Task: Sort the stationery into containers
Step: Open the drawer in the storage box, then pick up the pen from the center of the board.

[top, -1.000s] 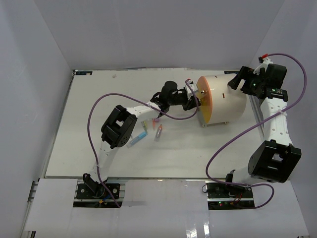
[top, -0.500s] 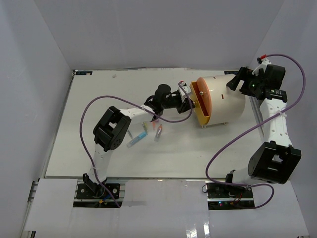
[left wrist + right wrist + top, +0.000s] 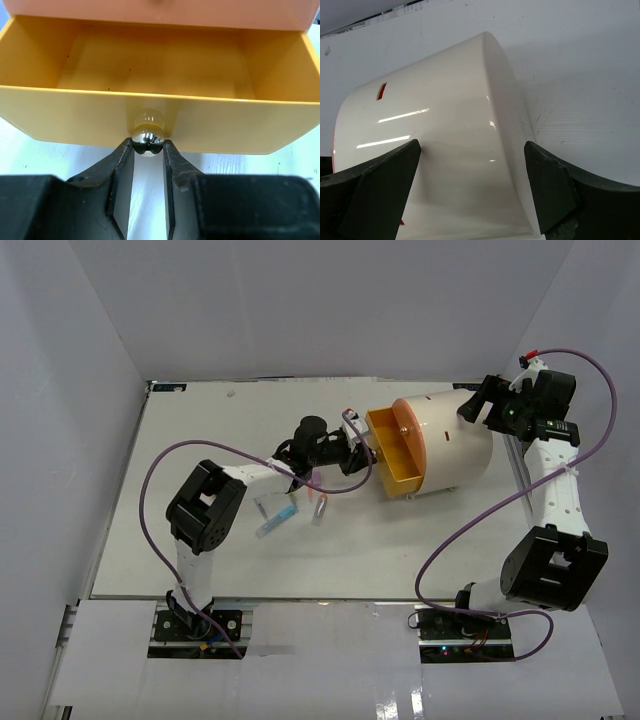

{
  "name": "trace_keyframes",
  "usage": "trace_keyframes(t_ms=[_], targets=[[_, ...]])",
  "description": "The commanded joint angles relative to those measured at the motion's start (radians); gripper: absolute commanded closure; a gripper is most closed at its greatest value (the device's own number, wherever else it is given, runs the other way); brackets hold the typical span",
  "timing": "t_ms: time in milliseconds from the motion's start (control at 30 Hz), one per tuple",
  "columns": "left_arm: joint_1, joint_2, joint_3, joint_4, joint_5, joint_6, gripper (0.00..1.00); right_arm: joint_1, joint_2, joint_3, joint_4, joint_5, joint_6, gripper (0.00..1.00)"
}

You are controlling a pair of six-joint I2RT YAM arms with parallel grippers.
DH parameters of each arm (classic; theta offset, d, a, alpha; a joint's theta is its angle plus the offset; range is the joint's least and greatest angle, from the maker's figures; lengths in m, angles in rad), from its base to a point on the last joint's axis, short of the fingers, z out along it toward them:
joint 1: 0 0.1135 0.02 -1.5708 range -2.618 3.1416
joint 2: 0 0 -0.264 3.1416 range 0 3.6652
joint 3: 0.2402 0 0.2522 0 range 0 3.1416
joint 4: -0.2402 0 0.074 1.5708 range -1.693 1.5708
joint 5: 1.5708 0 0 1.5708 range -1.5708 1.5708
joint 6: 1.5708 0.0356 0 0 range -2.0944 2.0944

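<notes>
The container, a cream-white drum (image 3: 455,440) (image 3: 445,150), lies on its side with an orange drawer (image 3: 398,448) (image 3: 155,65) drawn out of its round face. The drawer's inside shows empty. My left gripper (image 3: 356,442) (image 3: 148,143) is shut on the drawer's shiny round knob (image 3: 148,137). My right gripper (image 3: 473,408) (image 3: 471,147) stands open, its fingers (image 3: 385,175) spread wide over the drum's rear end. Some stationery lies on the table below the left arm: a blue pen (image 3: 282,516) and a pinkish marker (image 3: 321,506). Others are partly hidden by the arm.
The white table (image 3: 200,440) is bordered by grey walls on three sides. The left arm's purple cable (image 3: 165,465) loops over the table's left part. The drum sits at the far right, near the table's right edge.
The left gripper has drawn back to the left with the knob, and the drawer has slid out of the drum. The right arm and the drum have stayed put.
</notes>
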Motion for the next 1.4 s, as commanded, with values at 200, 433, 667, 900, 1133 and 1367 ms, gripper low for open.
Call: trace_keyframes(t_ms=[200,433,667,900,1133,1367], targets=[[0.023,-0.090,-0.030,-0.005,0.035,-0.008,0.80,0.002,-0.039,0.006,0.016,0.003,0.003,0.10],[0.023,-0.130,-0.061,-0.017,0.000,-0.029,0.32,0.002,-0.045,0.053,0.001,0.006,-0.003,0.10],[0.023,-0.223,-0.112,-0.040,-0.054,-0.032,0.03,0.004,-0.052,0.150,-0.040,0.020,-0.036,0.10],[0.030,-0.386,-0.229,-0.101,-0.204,-0.119,0.02,0.004,-0.111,0.167,-0.048,0.042,-0.079,0.10],[0.060,-0.624,-0.303,-0.429,-0.605,-0.370,0.02,0.096,-0.209,0.118,-0.037,0.091,-0.130,0.10],[0.137,-0.814,-0.401,-0.817,-0.841,-0.540,0.02,0.288,-0.292,0.057,-0.046,0.206,-0.161,0.10]])
